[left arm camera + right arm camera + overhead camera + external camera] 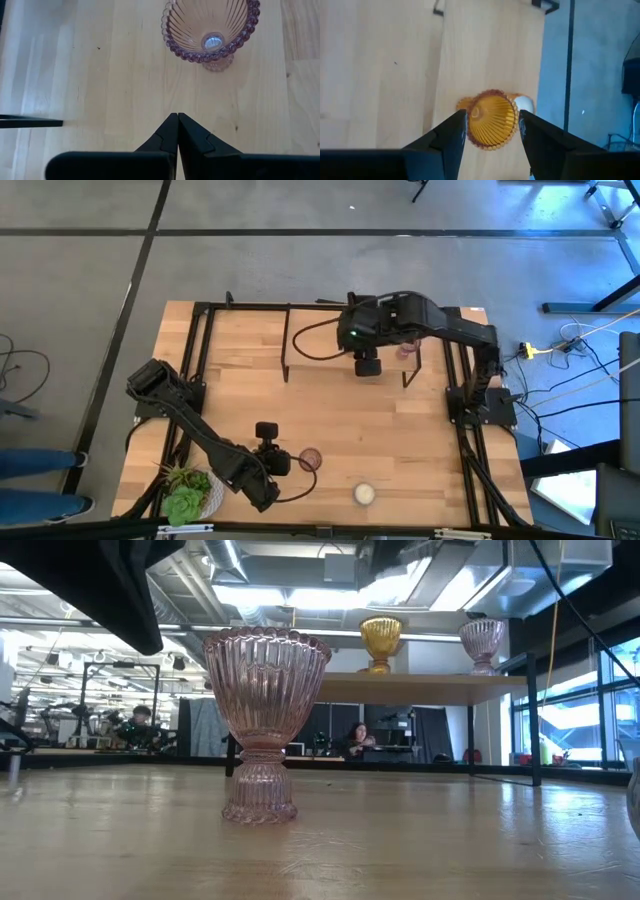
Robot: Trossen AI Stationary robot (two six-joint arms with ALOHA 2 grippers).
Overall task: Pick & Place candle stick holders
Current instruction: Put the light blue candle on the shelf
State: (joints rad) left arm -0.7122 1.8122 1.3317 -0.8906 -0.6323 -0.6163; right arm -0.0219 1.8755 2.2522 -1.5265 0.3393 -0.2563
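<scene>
A pinkish holder (310,458) (265,725) (210,30) stands upright on its foot on the table, near the front. My left gripper (177,117) (285,465) is shut just left of it and touches nothing. An amber holder (380,640) (492,120) stands on the raised wooden shelf (420,687) at the far side, with a second pinkish holder (483,640) (407,348) to its right. My right gripper (492,117) hangs open above the amber holder, one finger to each side of it in the right wrist view. In the high view the arm hides the amber holder. A whitish holder (363,494) stands by the near edge.
A leafy green plant in a white pot (185,495) stands at the near left corner beside the left arm. A black metal frame (290,340) runs along the table's sides, and the shelf stands on its own black legs. Bare wood lies in the table's middle (350,415). People sit in the room beyond.
</scene>
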